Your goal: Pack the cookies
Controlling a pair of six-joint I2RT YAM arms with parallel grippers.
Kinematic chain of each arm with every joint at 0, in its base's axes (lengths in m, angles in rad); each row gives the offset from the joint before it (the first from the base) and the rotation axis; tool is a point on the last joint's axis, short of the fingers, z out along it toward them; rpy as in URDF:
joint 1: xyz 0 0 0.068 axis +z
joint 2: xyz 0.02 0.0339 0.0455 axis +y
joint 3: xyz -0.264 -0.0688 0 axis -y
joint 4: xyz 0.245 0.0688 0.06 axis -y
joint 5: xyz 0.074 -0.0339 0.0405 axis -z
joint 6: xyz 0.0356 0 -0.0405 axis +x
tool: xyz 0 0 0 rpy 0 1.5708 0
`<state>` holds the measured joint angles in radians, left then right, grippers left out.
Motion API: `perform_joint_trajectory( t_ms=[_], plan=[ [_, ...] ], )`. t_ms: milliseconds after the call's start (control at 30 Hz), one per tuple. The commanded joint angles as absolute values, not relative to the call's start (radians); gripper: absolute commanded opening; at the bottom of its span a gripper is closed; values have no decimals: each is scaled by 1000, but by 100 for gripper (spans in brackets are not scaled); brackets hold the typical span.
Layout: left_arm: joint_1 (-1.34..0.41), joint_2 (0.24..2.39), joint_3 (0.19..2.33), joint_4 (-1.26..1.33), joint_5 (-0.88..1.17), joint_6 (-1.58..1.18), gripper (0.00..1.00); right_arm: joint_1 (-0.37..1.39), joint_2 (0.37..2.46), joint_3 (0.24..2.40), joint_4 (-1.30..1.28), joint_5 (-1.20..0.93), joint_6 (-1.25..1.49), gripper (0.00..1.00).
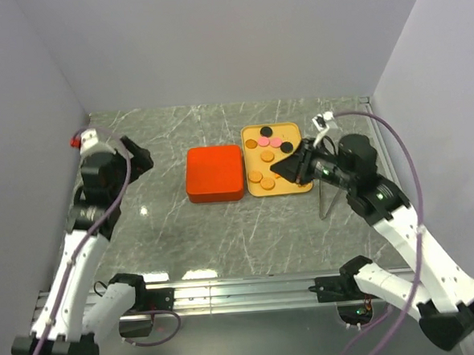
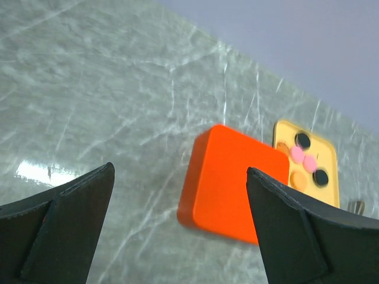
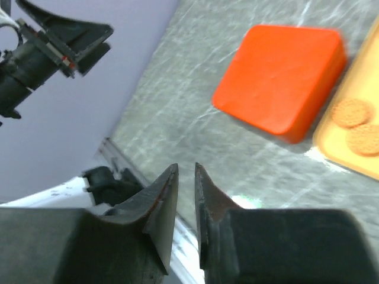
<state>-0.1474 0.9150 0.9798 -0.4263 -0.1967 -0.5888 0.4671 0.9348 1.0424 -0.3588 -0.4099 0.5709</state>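
Plenty of bare table (image 1: 224, 234) in front of the orange-red box (image 1: 215, 173), an easy way through. The box sits just beside the yellow tray (image 1: 294, 128), only a sliver between. The right gripper (image 1: 277, 169) hangs over the tray's near cookies (image 1: 267, 155), blocking them.

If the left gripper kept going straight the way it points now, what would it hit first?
Probably the orange-red box, which lies ahead between the fingers of the open left gripper; depth is unclear, so the table might come first.
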Motion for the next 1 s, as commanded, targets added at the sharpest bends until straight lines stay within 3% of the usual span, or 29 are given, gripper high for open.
perform_joint_trajectory(
  t_ms=[0,33,67,133,300,333,433,767,967],
  plan=[
    [-150,812,760,-199,-284,-549,99,476,806,993,-403,-318,476,31],
    [-150,783,714,-152,-299,-540,99,474,783,977,-406,-304,451,39],
    [-150,758,669,-112,-313,-532,99,476,764,953,-408,-296,439,55],
    [-150,706,553,-13,-321,-499,99,476,729,930,-414,-291,411,65],
    [-150,692,434,90,-434,-431,99,474,703,910,-426,-270,379,69],
    [-150,696,402,113,-428,-413,99,474,696,898,-410,-265,371,81],
    [-150,722,339,247,-381,-347,99,476,664,842,-338,-259,367,92],
    [-120,972,265,586,-356,-256,99,476,595,773,-255,-198,276,96],
    [-81,1175,273,774,-310,-238,99,476,620,739,-199,-290,238,98]
  ],
)
